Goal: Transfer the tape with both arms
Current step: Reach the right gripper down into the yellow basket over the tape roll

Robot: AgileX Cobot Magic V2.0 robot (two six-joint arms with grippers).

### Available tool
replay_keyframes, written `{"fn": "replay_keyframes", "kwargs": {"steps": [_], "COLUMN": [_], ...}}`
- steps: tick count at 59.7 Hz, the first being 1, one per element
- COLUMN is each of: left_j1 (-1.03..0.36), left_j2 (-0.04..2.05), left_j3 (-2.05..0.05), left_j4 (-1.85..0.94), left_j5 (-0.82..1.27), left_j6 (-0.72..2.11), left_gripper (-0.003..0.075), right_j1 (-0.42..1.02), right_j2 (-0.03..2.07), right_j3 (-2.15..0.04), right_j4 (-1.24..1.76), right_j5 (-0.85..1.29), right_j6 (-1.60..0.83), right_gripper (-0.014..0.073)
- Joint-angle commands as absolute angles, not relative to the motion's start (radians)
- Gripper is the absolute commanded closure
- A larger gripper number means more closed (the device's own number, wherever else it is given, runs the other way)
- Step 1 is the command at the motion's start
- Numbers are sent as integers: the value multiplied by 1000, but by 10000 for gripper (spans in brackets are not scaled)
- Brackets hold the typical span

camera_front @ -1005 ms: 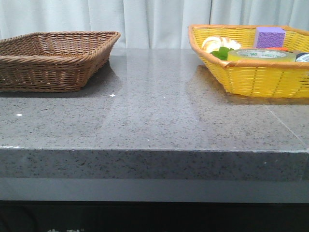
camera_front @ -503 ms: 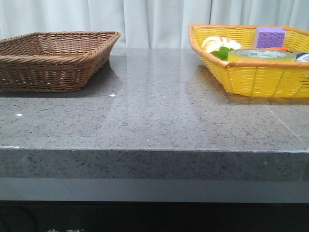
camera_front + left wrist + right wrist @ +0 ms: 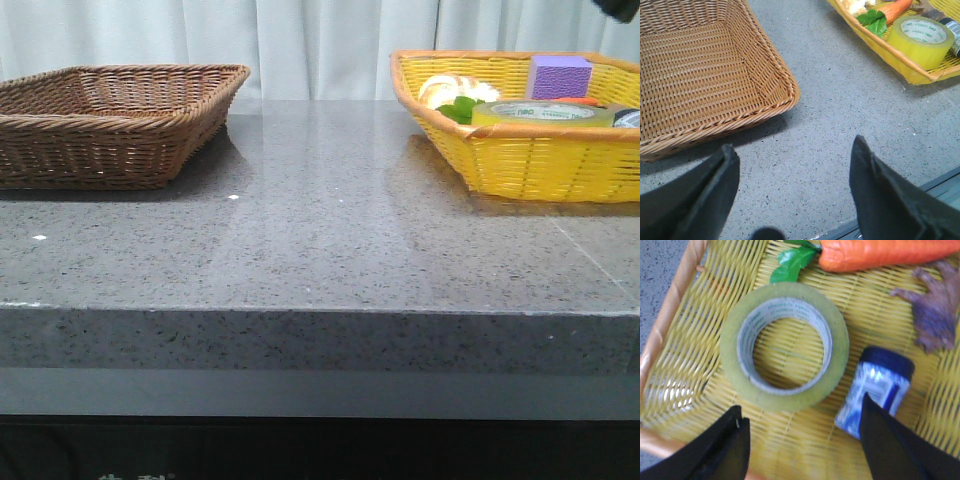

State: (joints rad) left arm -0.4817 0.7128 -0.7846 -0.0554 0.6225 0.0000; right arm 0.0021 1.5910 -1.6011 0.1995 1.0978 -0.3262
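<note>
Grey speckled table (image 3: 320,240) carries brown basket (image 3: 110,125), yellow basket (image 3: 530,160).

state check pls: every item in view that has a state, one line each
Roll of translucent yellow packing tape: lying flat in the yellow basket, ungrasped.
Yellow wicker basket: holding the tape and other items.
Brown wicker basket: empty.
Orange carrot with green leaves: lying in the yellow basket.
Small blue-and-white container: on its side beside the tape.
Left claw: open, above the table, empty.
Right claw: open, above the tape, empty.
</note>
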Motion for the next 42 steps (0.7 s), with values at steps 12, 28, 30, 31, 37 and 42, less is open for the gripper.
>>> {"fn": "replay_keyframes", "kwargs": {"steps": [12, 28, 30, 31, 37, 42], "left_j1": [-490, -490, -490, -490, -490, -490], "left_j2": [718, 718, 718, 718, 718, 718], "left_j3": [-819, -819, -819, -819, -819, -819], "left_j4": [-64, -71, -71, -71, -71, -71], "left_j5": [547, 554, 554, 554, 554, 556], "left_j6": [0, 0, 0, 0, 0, 0], "left_gripper": [248, 248, 248, 248, 248, 248], "right_j1": [3, 4, 4, 4, 4, 4], "right_j2": [1741, 1870, 1881, 1889, 1921, 1930], "right_j3": [-1783, -1832, -1832, -1833, -1833, -1833], "right_j4": [221, 237, 243, 248, 259, 258], "right_j5": [1106, 1092, 1089, 1088, 1085, 1085], "right_j6": [-466, -508, -508, -508, -510, -510], "right_gripper": [109, 109, 109, 109, 114, 200]}}
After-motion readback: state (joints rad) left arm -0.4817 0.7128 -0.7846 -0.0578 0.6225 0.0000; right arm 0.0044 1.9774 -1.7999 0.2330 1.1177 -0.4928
